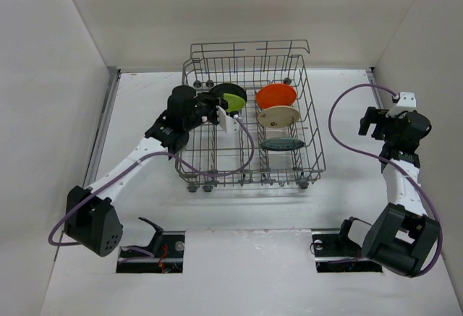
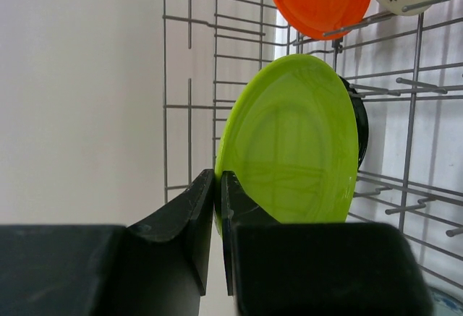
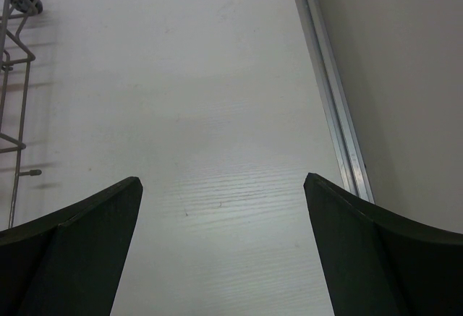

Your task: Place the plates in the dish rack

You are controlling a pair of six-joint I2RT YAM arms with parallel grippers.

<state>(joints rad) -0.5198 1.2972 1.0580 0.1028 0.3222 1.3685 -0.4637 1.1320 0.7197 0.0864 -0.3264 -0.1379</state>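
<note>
Jaws on the left arm [image 1: 134,158] pinch the rim of the round lime-green plate [image 2: 289,142], upright at the far left of the grey wire dish rack [image 1: 315,135]. The right jaws gape wide, empty. Best seat it between tines before letting go.

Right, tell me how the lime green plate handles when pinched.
Probably stiff: the lime green plate looks undistorted with the left gripper shut on its rim. Its glossy face suggests it may slip or pivot. Upright among the dish rack tines, it could tip if released.
</note>
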